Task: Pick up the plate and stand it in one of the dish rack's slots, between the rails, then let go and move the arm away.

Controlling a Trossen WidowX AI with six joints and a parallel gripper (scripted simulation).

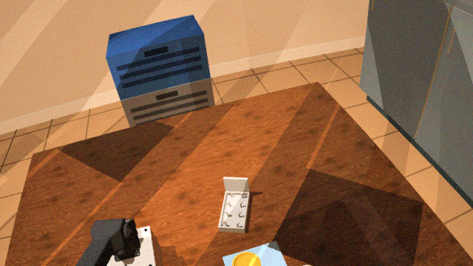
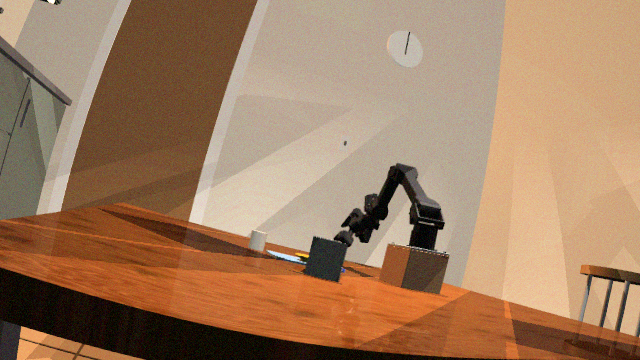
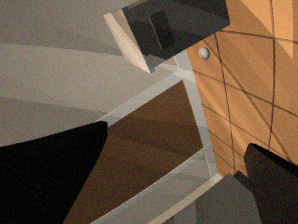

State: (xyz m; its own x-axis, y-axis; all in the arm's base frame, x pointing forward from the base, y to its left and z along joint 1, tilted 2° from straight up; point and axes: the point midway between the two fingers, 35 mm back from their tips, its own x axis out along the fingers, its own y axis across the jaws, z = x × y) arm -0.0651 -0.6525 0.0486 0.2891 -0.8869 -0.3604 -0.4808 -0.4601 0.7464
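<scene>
The yellow round plate (image 1: 246,260) (image 2: 301,256) lies flat on a light blue mat (image 1: 230,259) (image 2: 282,257); the bottom edge cuts it off in the top view. The dish rack (image 1: 236,185) (image 2: 325,259) is a small white tray with curved prongs and an upright end panel, dark from behind in the exterior view. Nothing stands in it. My gripper (image 3: 178,140) is open and empty, its black fingers wide apart in the wrist view, facing the wall and floor. In the exterior view it hangs in the air above and beside the rack; in the top view it is out of view.
The arm's base block (image 1: 147,240) (image 2: 412,267) stands beside the rack and plate. A white cup (image 2: 258,240) stands beyond the mat. A small blue thing (image 2: 343,270) shows partly behind the rack. A blue cabinet (image 1: 159,55) stands on the floor past the table edge.
</scene>
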